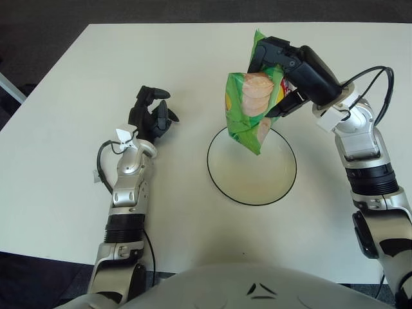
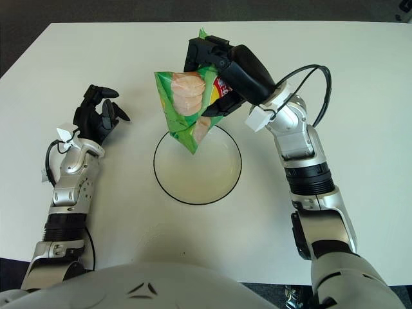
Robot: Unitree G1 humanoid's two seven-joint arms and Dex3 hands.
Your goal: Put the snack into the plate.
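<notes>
A green snack bag (image 1: 250,106) with chips printed on it hangs in the air above the far edge of a white plate with a black rim (image 1: 222,187) at the table's middle. My right hand (image 1: 278,64) is shut on the bag's upper part and holds it tilted, its lower corner pointing down over the plate. The bag also shows in the right eye view (image 2: 187,106). My left hand (image 1: 152,114) shows to the left of the plate, over the table, its fingers curled nearly shut and holding nothing.
The white table (image 1: 77,161) runs out to dark floor at the left and far edges. A black cable (image 1: 380,84) loops off my right wrist.
</notes>
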